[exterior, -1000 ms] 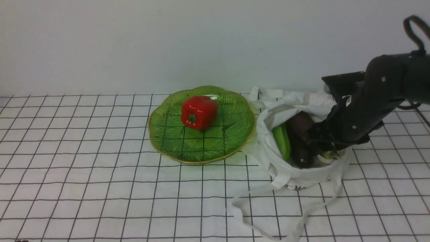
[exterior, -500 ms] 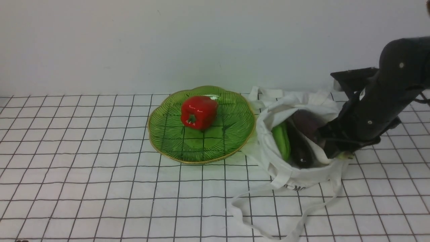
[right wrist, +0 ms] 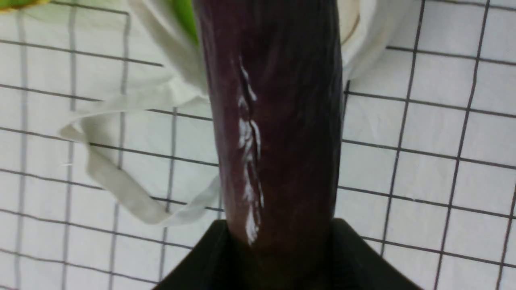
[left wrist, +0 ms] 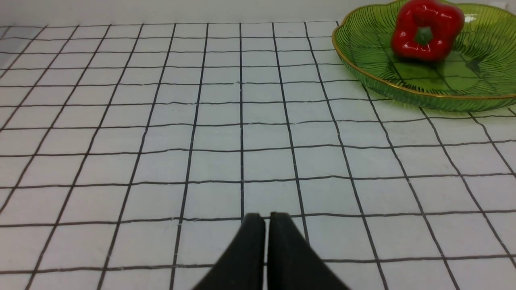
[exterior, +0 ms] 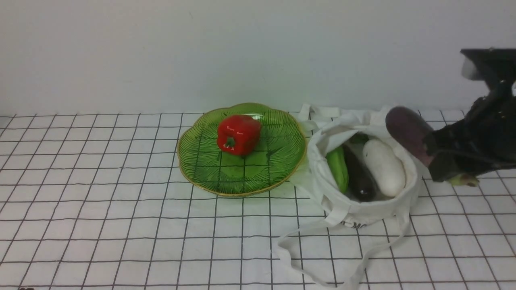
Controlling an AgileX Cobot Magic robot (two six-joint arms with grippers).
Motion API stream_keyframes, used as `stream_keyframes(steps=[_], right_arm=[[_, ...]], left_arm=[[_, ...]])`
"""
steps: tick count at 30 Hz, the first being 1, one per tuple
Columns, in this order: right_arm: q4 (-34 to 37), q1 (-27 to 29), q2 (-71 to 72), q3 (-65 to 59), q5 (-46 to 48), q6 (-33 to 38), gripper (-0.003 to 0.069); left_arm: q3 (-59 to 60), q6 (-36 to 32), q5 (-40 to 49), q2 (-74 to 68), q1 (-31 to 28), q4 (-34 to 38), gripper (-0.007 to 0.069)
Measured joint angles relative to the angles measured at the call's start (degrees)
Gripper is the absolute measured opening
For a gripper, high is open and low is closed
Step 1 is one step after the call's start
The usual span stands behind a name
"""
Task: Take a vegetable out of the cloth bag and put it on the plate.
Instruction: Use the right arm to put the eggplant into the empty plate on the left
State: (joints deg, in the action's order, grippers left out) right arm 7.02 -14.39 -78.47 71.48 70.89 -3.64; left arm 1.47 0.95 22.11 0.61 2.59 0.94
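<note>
The right gripper (exterior: 439, 160) is pinching the long purple eggplant (exterior: 407, 129) near its pale green stem end, with its fingers (right wrist: 363, 262) pressing in on both sides of the glossy skin. The eggplant is hanging in the air at the right rim of the cloth bag (exterior: 354, 211), tilted so that its rounded tip is pointing up and back toward the bag's mouth. The taking-out half of the job is looking done, or very nearly so.

The second half is not yet begun. The plate (exterior: 282, 171) is sitting just beside the bag on its left, carrying only a red pepper (exterior: 238, 134) on its far part, while the near part is lying bare. That bare part is probably where the eggplant is heading. To get there, the arm is facing a carry leftward across the open bag and then a gentle set-down.

Three other things are lying inside the bag — a white vegetable (exterior: 383, 167), a green vegetable (exterior: 338, 169) and a short dark eggplant (exterior: 360, 179).

The left gripper (left wrist: 266, 237) is hovering low over the checked cloth (left wrist: 161, 121) with its fingers pressed together, gripping nothing and taking no part.
</note>
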Motion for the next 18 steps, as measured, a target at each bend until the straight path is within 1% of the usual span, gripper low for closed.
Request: stream_keyframes(steps=[2, 4, 8, 9, 13, 18], right_arm=[[2.9, -1.6, 3.1, 0.0, -1.1, 0.8, 0.0265], [6.3, -3.8, 4.0, 0.0, -4.5, 3.3, 0.0265], [12.9, -10.3, -0.5, 0.1, -11.9, 8.6, 0.0265], [13.9, -12.4, -4.1, 0.4, -14.0, 9.6, 0.0265], [13.9, -17.4, -16.8, 5.1, -21.3, 10.5, 0.0265], [12.1, -18.8, -30.9, 15.4, -25.2, 10.1, 0.0265]], left_arm=[[0.0, 0.0, 0.0, 0.0, 0.0, 0.0, -0.0008], [0.0, 0.0, 0.0, 0.0, 0.0, 0.0, -0.0008], [0.0, 0.0, 0.0, 0.0, 0.0, 0.0, -0.0008], [0.0, 0.0, 0.0, 0.0, 0.0, 0.0, -0.0008], [0.0, 0.0, 0.0, 0.0, 0.0, 0.0, -0.0008], [0.0, 0.0, 0.0, 0.0, 0.0, 0.0, -0.0008]])
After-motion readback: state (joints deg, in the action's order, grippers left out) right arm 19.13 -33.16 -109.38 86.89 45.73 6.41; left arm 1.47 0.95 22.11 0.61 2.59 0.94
